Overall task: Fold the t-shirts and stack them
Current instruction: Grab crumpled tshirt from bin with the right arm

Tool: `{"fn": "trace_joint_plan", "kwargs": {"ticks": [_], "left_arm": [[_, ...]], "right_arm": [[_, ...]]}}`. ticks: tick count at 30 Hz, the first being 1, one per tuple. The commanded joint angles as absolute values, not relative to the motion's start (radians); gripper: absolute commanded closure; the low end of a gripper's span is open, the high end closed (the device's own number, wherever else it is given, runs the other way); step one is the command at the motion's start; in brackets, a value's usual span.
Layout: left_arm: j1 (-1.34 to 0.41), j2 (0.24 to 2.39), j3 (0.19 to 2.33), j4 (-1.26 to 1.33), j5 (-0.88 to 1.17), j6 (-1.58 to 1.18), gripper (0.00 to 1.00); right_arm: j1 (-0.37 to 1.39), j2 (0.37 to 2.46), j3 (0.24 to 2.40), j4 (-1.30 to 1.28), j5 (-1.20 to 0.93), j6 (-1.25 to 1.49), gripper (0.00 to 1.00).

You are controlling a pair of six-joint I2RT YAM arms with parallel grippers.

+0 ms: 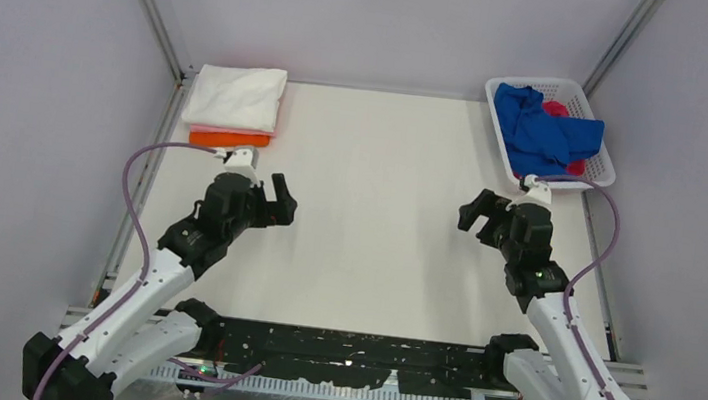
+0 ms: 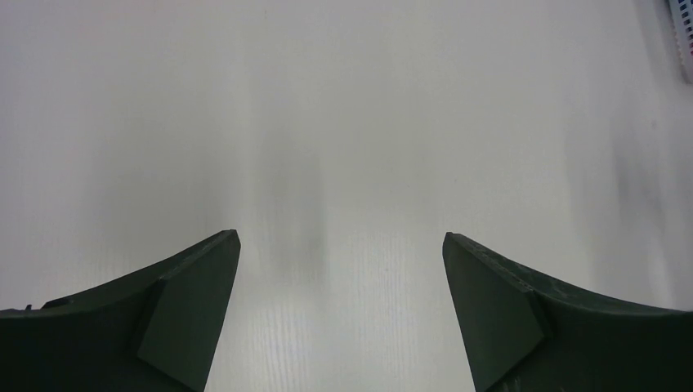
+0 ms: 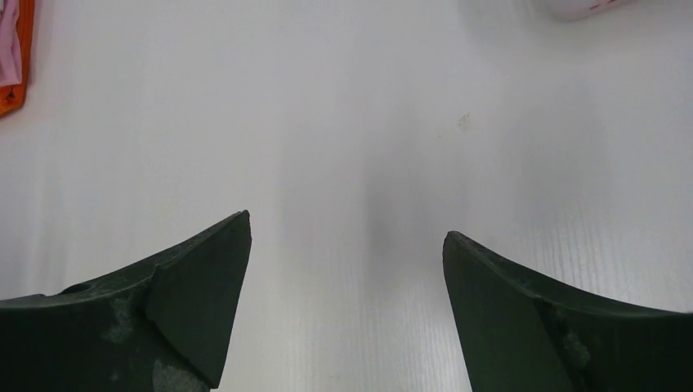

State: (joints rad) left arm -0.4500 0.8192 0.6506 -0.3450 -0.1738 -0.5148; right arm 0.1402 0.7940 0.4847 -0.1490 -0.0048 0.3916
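A stack of folded t-shirts sat at the far left corner of the white table [image 1: 381, 193]: a white cloth shirt [image 1: 238, 96] on top, a pale pink one [image 1: 227, 130] under it, and an orange one [image 1: 228, 139] at the bottom. At the far right, a crumpled royal blue shirt [image 1: 539, 129] lay over a magenta shirt [image 1: 557, 108] inside a white plastic lattice basket [image 1: 599, 178].

The left claw [image 1: 282, 203] and the right claw [image 1: 469, 216] both hung over the table with their fingers spread wide, holding nothing.

The next job looked like fetching the blue shirt. The right claw was closer. It should pinch a high fold, lift it over the basket rim, and not drag the basket along.

The middle of the table had lots of room for spreading cloth. The basket sat close to the right wall, so reaching there would be tight.
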Motion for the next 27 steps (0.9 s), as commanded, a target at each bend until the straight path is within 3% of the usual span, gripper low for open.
{"fn": "trace_joint_plan", "kwargs": {"ticks": [1,7,16,21,25,27], "left_arm": [[-0.451,0.829,0.702,-0.282,-0.190,-0.499,0.00],[-0.451,0.852,0.711,-0.275,-0.182,-0.497,0.00],[-0.451,0.870,0.718,-0.281,-0.190,-0.497,0.00],[-0.451,0.883,0.719,-0.286,-0.201,-0.506,0.00],[-0.451,0.905,0.730,-0.292,-0.211,-0.507,0.00],[-0.451,0.919,0.737,-0.293,-0.214,-0.509,0.00]], "right_arm": [[0.138,0.826,0.608,-0.114,0.124,0.398,0.05],[0.097,0.996,0.880,-0.170,0.321,0.379,0.05],[-0.118,1.528,1.388,-0.379,0.168,0.360,0.05],[-0.165,1.835,1.716,-0.545,0.192,0.296,0.04],[-0.189,1.986,1.850,-0.562,0.220,0.263,0.01],[-0.194,2.050,1.906,-0.569,0.220,0.255,0.04]]}}
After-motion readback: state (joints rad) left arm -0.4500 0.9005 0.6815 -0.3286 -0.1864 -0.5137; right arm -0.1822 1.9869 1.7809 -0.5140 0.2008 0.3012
